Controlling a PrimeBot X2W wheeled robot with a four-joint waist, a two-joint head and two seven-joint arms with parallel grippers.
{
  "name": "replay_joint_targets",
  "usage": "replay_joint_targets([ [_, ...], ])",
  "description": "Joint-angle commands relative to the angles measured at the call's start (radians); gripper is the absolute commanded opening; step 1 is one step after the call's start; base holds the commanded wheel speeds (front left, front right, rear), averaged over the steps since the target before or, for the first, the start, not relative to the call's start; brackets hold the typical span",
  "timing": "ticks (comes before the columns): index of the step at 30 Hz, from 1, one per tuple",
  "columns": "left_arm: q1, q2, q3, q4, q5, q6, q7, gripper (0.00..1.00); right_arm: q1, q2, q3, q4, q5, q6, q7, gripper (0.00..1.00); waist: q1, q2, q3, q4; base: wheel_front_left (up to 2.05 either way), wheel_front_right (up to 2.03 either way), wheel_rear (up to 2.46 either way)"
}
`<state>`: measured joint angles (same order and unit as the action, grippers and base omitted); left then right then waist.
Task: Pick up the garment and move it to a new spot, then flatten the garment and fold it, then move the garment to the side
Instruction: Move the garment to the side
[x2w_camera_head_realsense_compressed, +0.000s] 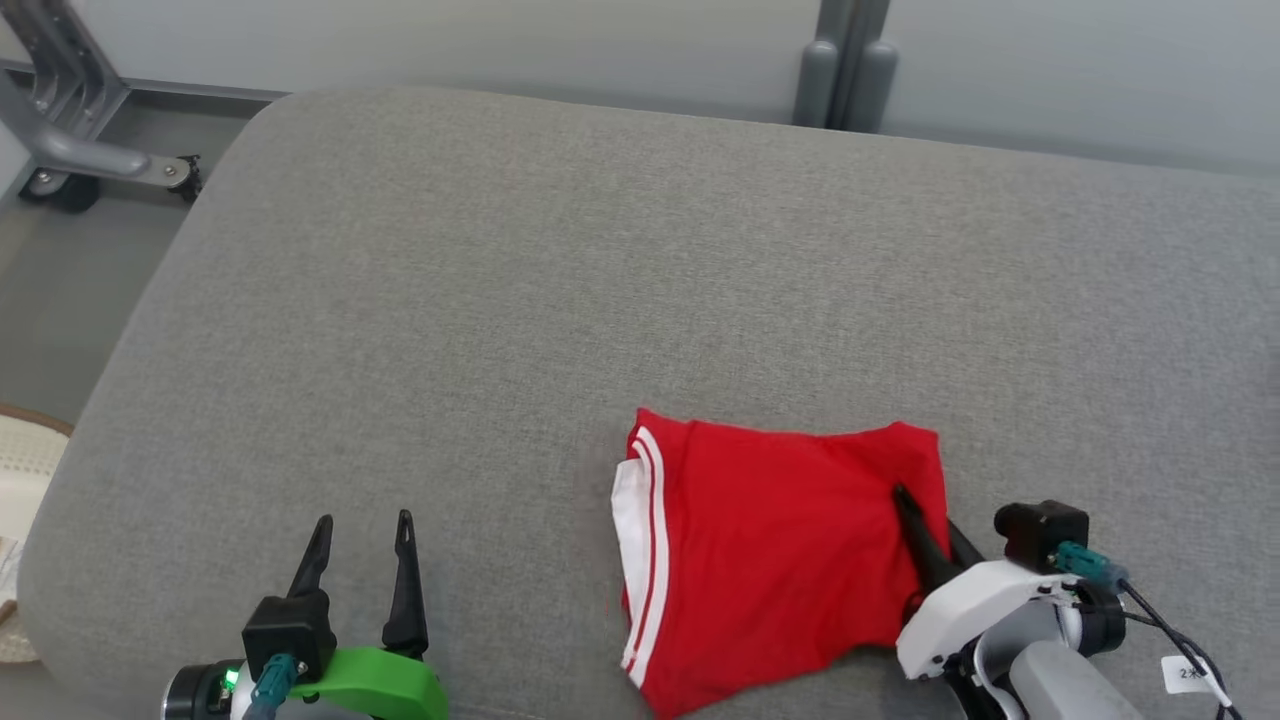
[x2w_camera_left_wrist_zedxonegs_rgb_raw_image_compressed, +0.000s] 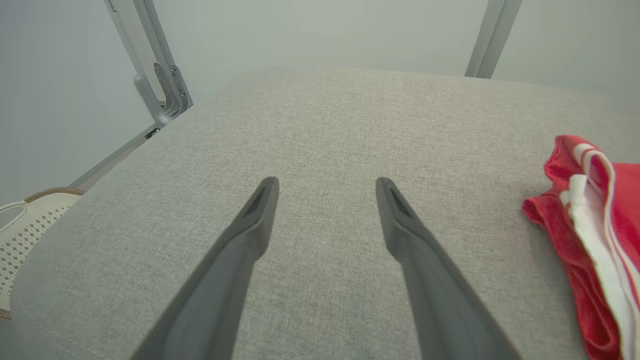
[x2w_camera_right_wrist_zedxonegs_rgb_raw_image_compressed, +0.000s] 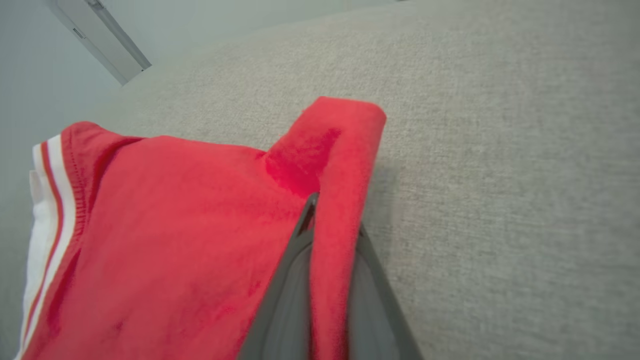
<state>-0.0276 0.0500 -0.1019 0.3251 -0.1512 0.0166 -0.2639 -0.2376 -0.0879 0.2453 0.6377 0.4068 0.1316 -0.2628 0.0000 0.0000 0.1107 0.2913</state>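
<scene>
Nearest, the left gripper (x2w_camera_head_realsense_compressed: 363, 520) hangs with jaws spread, grasping nothing, over the grey fabric cushion (x2w_camera_head_realsense_compressed: 500, 300). The right gripper (x2w_camera_head_realsense_compressed: 925, 522) has its jaws clenched on the right edge of the red white-striped cloth garment (x2w_camera_head_realsense_compressed: 780, 540), which lies on the cushion's near right part.

Left pincer (x2w_camera_head_realsense_compressed: 364, 518) spread wide, right pincer (x2w_camera_head_realsense_compressed: 915, 510) clamped shut.
</scene>
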Motion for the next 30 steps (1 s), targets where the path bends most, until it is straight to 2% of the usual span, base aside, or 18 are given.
replay_joint_targets([
  [1,-0.012,0.003,-0.002,-0.003,0.008,-0.004,0.001,1.00,-0.008,-0.012,-0.025,-0.009,-0.010,-0.002,-0.002,0.00,0.0000,0.0000,-0.014,-0.052,0.00,0.00,0.00],
  [12,-0.029,0.003,0.003,-0.011,0.021,-0.021,0.001,1.00,0.021,-0.014,-0.144,-0.012,-0.039,-0.002,-0.002,0.00,0.0000,0.0000,-0.044,-0.379,0.00,0.00,0.00],
  [13,-0.028,0.003,0.001,-0.011,0.022,-0.023,0.001,1.00,0.029,-0.010,-0.148,-0.009,-0.042,-0.002,-0.002,0.00,0.0000,0.0000,-0.049,-0.445,0.00,0.00,0.00],
  [14,-0.030,0.003,-0.002,-0.010,0.022,-0.024,0.001,1.00,0.032,-0.010,-0.150,-0.007,-0.044,-0.002,-0.002,0.00,0.0000,0.0000,-0.051,-0.475,0.00,0.00,0.00],
  [15,-0.030,0.003,-0.002,-0.010,0.022,-0.024,0.001,1.00,0.032,-0.010,-0.150,-0.007,-0.044,-0.002,-0.002,0.00,0.0000,0.0000,-0.051,-0.475,0.00,0.00,0.00],
  [23,-0.054,0.003,-0.013,-0.015,0.031,-0.035,0.001,1.00,0.042,-0.002,-0.115,-0.006,-0.037,-0.002,-0.002,0.00,0.0000,0.0000,-0.042,-0.676,0.00,0.00,0.00],
  [26,-0.067,0.003,-0.024,-0.022,0.038,-0.043,0.001,1.00,0.039,-0.002,-0.093,-0.011,-0.027,-0.002,-0.002,0.00,0.0000,0.0000,-0.024,-0.713,0.00,0.00,0.00],
  [30,-0.092,0.003,-0.042,-0.030,0.050,-0.051,0.001,1.00,0.026,0.003,-0.087,-0.018,-0.016,-0.002,-0.002,0.00,0.0000,0.0000,0.011,-0.723,0.00,0.00,0.00],
])
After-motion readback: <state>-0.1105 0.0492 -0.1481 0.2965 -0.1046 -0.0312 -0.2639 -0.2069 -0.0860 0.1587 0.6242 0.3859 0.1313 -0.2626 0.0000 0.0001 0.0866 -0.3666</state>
